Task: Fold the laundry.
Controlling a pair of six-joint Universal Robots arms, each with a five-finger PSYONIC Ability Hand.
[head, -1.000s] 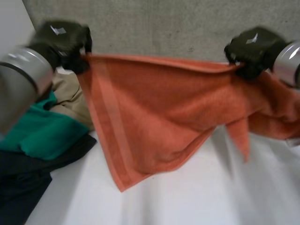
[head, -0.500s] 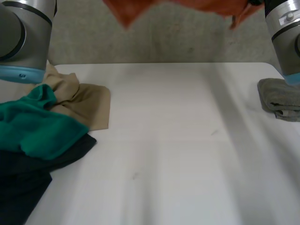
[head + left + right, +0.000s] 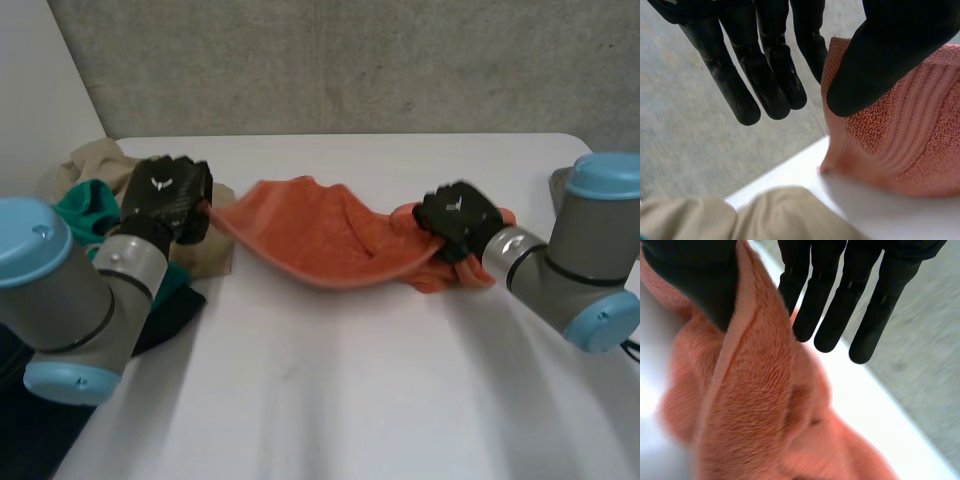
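An orange towel (image 3: 310, 225) lies slack on the white table (image 3: 350, 390), strung between my two hands. My left hand (image 3: 165, 195) is at its left corner. In the left wrist view the thumb (image 3: 880, 55) presses the towel's (image 3: 900, 145) banded edge against a straight finger (image 3: 810, 45), so the corner is pinched. My right hand (image 3: 455, 212) rests on the bunched right end. In the right wrist view its fingers (image 3: 840, 295) are straight and stand a little off the towel (image 3: 755, 405), whose edge leans on the thumb (image 3: 690, 275).
A heap of laundry sits at the table's left: a tan cloth (image 3: 95, 160), a green one (image 3: 85, 205) and a dark one (image 3: 170, 310). The tan cloth (image 3: 780, 215) lies just below my left hand. A folded grey cloth (image 3: 558, 183) sits at the right edge.
The towel, held spread high in the air, has come down onto the table. Both hands dropped with it, and the right hand's fingers have loosened from its edge.
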